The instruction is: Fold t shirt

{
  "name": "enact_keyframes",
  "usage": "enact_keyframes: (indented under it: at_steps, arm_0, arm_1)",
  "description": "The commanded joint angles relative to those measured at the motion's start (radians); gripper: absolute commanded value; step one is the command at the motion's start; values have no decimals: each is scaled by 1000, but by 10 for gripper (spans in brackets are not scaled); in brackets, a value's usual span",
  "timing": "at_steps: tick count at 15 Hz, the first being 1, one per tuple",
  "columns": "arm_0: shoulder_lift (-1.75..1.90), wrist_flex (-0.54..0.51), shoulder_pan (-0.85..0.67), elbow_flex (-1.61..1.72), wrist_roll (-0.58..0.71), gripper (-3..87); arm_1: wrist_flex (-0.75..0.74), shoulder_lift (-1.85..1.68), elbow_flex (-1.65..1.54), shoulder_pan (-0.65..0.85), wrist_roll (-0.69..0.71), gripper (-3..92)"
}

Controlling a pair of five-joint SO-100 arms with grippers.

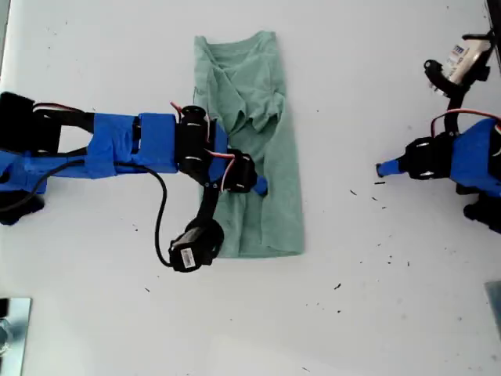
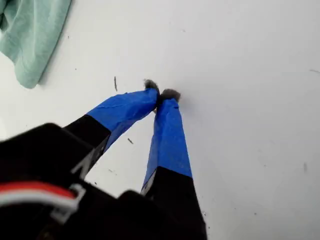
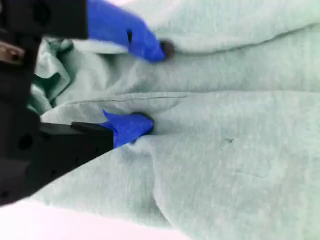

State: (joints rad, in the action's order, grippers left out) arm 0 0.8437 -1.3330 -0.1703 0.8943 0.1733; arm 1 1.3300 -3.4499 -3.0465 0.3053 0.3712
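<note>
The sage-green t shirt (image 1: 275, 213) lies on the white table (image 1: 352, 313), folded into a narrow lengthwise strip with rumpled cloth near the collar end. My second gripper (image 1: 259, 186) reaches in from the exterior view's left. It is open, its blue fingertips (image 3: 145, 125) resting on the middle of the t shirt (image 3: 240, 150) beside a fold seam. My first gripper (image 1: 380, 168) sits at the exterior view's right, apart from the shirt. It is shut on nothing, tips together (image 2: 161, 95) just above bare table. A corner of the t shirt (image 2: 30, 35) shows beyond it.
A black-and-white device (image 1: 460, 64) stands at the exterior view's upper right. A metal bracket (image 1: 12, 337) sits at its lower left corner. The second arm's black cable (image 1: 160, 227) loops over the table beside the shirt. Small dark specks dot the table.
</note>
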Motion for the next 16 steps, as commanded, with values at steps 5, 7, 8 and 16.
enact_keyframes:
  at_steps: [5,7,8,16]
  arm_0:
    - [969,-186,31,600,-101,40]
    - [1367,26,21,1233,-189,-2]
    - [1549,156,48,1491,-250,-2]
    - [2477,403,48,2349,-354,-3]
  arm_1:
    - [6,-14,-38,-15,-5,25]
    - [6,-14,-38,-15,-5,25]
    - [9,-14,-38,-15,-11,25]
    - [32,-21,-44,-14,-61,25]
